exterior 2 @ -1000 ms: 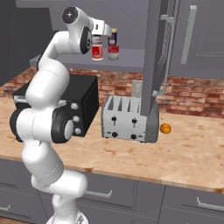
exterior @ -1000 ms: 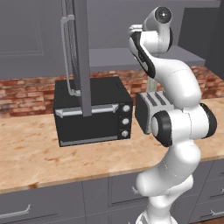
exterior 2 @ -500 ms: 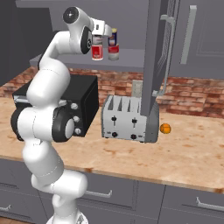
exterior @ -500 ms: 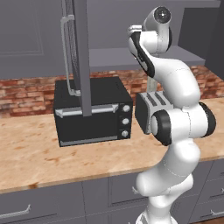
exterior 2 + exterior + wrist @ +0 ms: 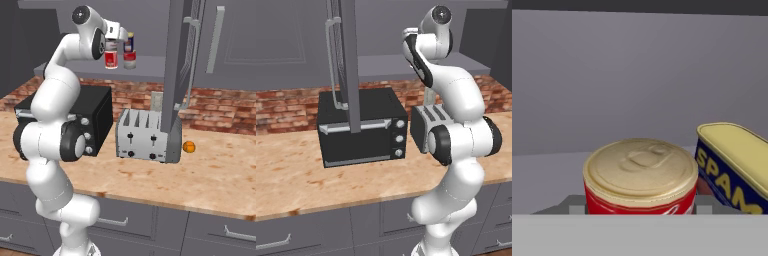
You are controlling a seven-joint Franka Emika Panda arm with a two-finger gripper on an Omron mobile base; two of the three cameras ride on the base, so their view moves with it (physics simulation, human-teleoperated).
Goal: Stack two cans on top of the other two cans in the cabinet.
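I have the gripper (image 5: pixel 112 44) up at the cabinet shelf (image 5: pixel 150 62), its claw partly open and apparently clamped around a red can (image 5: pixel 640 177); beside it the blue can (image 5: pixel 735 165) sits stacked. I should lower squarely, then let go.

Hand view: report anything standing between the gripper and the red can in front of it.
Nothing visible does. The red can sits straight ahead of the gripper, close up. The blue-and-yellow can stands to the right in that view, beside the path, not in it.
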